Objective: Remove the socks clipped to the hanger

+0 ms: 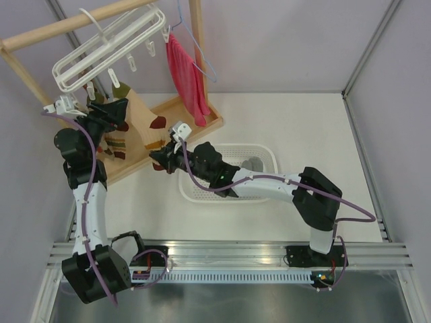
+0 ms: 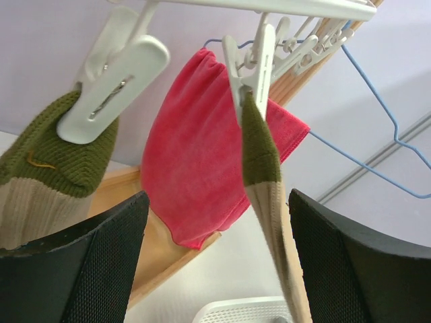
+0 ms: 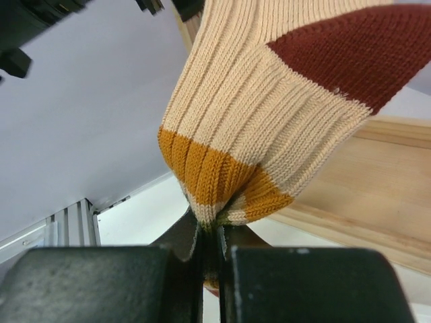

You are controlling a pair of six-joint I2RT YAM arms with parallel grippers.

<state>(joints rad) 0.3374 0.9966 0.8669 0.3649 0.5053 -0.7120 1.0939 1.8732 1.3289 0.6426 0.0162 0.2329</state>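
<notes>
My right gripper (image 3: pixel 210 250) clamped on orange end of pinched sock (image 3: pixel 269 87): tan rib knit, brick-red patch. In top view it slants from jaws up-left toward hanger (image 1: pixel 108 50), white frame hooked on wooden rail (image 1: pixel 74 23). My left gripper (image 2: pixel 217 262) wide, fingers flanking clipped sock (image 2: pixel 261 151), apart from it: olive toe, tan below, hanging lengthwise from clip (image 2: pixel 250 64). Same sock.

Red cloth (image 1: pixel 187 77) draped on thin blue wire hanger (image 2: pixel 371 91), wooden rack (image 1: pixel 67 27), white mesh basket (image 1: pixel 272 161)
</notes>
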